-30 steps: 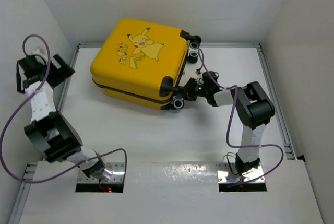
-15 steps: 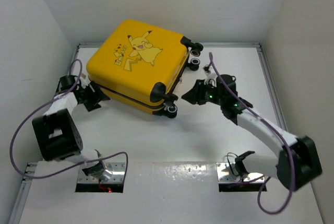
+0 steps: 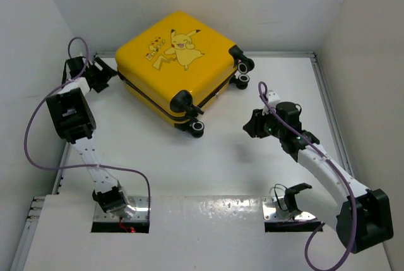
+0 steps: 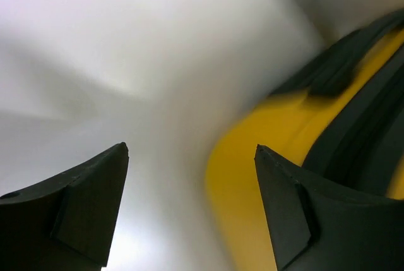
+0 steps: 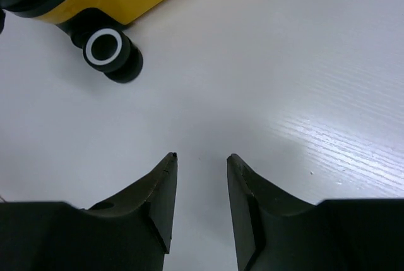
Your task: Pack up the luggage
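Beside the left tool (image 4: 190, 150), the luggage (image 4: 265, 132) is only a yellow blur.

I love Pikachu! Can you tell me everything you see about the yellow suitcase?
The suitcase is a glossy yellow hard shell with a Pikachu cartoon on its lid. It lies flat and closed on the white table, cartoon up. A black zipper seam runs round its side, and black wheels stick out of its near right edge. The open left gripper is at its left corner; whether it touches cannot be told.
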### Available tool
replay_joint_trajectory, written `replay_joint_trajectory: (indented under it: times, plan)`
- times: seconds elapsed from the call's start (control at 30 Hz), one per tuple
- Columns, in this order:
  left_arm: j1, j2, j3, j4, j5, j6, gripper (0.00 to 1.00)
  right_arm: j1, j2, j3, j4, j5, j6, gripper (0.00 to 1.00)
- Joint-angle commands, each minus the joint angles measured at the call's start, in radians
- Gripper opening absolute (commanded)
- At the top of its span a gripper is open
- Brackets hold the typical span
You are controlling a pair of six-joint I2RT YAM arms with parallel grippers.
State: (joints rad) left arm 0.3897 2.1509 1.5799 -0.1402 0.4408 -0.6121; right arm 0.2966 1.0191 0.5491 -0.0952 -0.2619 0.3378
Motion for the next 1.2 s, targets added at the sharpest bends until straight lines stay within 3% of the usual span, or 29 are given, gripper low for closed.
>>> replay_joint_trajectory:
  times: [0.0,0.1,0.13,0.2,0.37,0.5,0.57,0.67,0.77,0.83,0.97,1.17]
  plan:
    - [-0.089,0.014,0.132,0.303,0.050,-0.017,0.83,-0.001,-0.022,-0.026,0.089,0.016,-0.054,0.37]
    - [-0.078,-0.136,0.056,0.193,-0.002,0.104,0.83,0.025,0.021,-0.052,0.244,0.093,-0.051,0.37]
    - [-0.069,-0.199,-0.069,0.192,-0.002,0.135,0.83,0.027,0.079,-0.063,0.352,0.101,-0.034,0.37]
    - [-0.069,-0.402,-0.191,0.166,-0.045,0.210,0.83,0.019,0.145,-0.061,0.412,0.151,-0.014,0.37]
    - [-0.031,-0.709,-0.507,0.013,-0.085,0.193,0.83,-0.149,0.382,0.053,0.577,0.207,0.072,0.42]
    - [-0.018,-0.864,-0.635,-0.018,-0.085,0.205,0.84,-0.270,0.571,0.211,0.681,0.051,0.106,0.53]
    - [-0.008,-0.876,-0.644,-0.045,-0.070,0.225,0.84,-0.292,0.720,0.343,0.722,-0.018,0.095,0.60]
    - [0.017,-0.838,-0.603,-0.071,-0.028,0.236,0.84,-0.355,0.921,0.550,0.735,-0.366,0.144,0.80]
    - [0.029,-0.797,-0.540,-0.105,-0.028,0.247,0.84,-0.372,1.114,0.803,0.709,-0.492,0.211,0.88]
    - [0.029,-0.766,-0.511,-0.118,-0.028,0.270,0.84,-0.375,1.214,0.874,0.684,-0.551,0.234,0.88]
    - [0.029,-0.730,-0.430,-0.173,-0.098,0.330,0.84,-0.387,1.357,1.015,0.718,-0.462,0.363,0.87]
    - [0.029,-0.655,-0.348,-0.239,-0.146,0.422,0.85,-0.346,1.535,1.252,0.662,-0.453,0.471,0.73]
